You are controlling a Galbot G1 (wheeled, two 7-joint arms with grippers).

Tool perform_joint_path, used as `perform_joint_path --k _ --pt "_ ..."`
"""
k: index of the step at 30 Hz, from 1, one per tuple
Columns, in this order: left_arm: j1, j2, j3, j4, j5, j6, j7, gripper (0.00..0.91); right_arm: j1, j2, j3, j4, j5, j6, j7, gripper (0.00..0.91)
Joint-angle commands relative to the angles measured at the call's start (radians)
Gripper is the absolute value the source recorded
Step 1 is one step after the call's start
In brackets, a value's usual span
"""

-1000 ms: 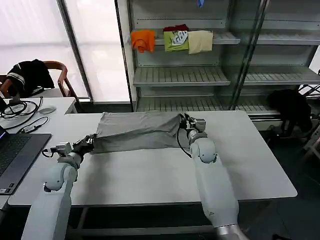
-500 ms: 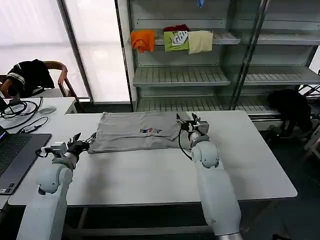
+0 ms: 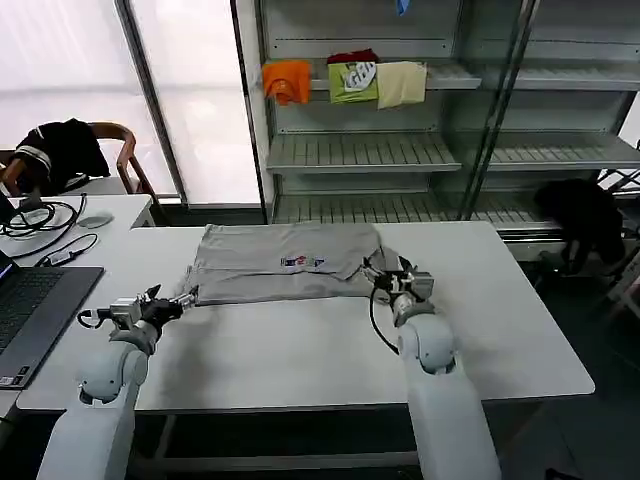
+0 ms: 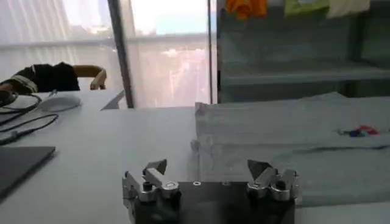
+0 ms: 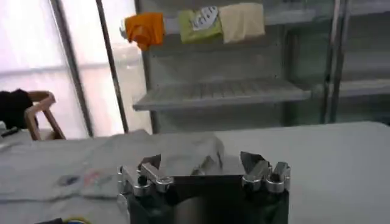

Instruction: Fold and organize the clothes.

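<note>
While T-shirt (image 3: 285, 262) lies flat, end effectors flank

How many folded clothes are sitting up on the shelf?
3 that show clearly, side by side on the top shelf: an orange garment on the left, a green garment in the middle, a cream garment on the right. Something dark red peeks out behind the green one.
</note>
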Motion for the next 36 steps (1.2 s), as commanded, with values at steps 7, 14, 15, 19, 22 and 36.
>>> perform_joint_path --k 7,14,15,19,22,36 --pt "0.007 -0.008 -0.001 0.032 0.031 0.016 0.011 0.907 -0.072 -0.015 -0.013 -0.013 -0.018 -0.026 -0.005 0.584" --pt "-0.003 -0.02 0.003 0.059 0.035 0.012 0.019 0.867 -0.058 0.001 -0.009 -0.038 -0.031 -0.025 -0.005 0.0" --pt "-0.005 -0.022 0.003 0.064 0.037 0.012 0.019 0.725 -0.058 0.001 -0.01 -0.034 -0.03 -0.025 -0.005 0.0" --pt "-0.01 -0.022 0.003 0.076 0.045 0.012 0.019 0.02 -0.06 0.001 -0.009 -0.016 -0.03 -0.025 -0.006 0.0" --pt "-0.012 -0.019 0.001 0.086 0.043 0.013 0.028 0.01 -0.062 -0.002 -0.011 -0.005 -0.029 -0.025 -0.008 0.0" --pt "-0.002 -0.013 0.0 0.088 0.021 -0.022 0.039 0.0 -0.089 -0.006 -0.011 0.039 -0.003 -0.026 -0.022 0.0"
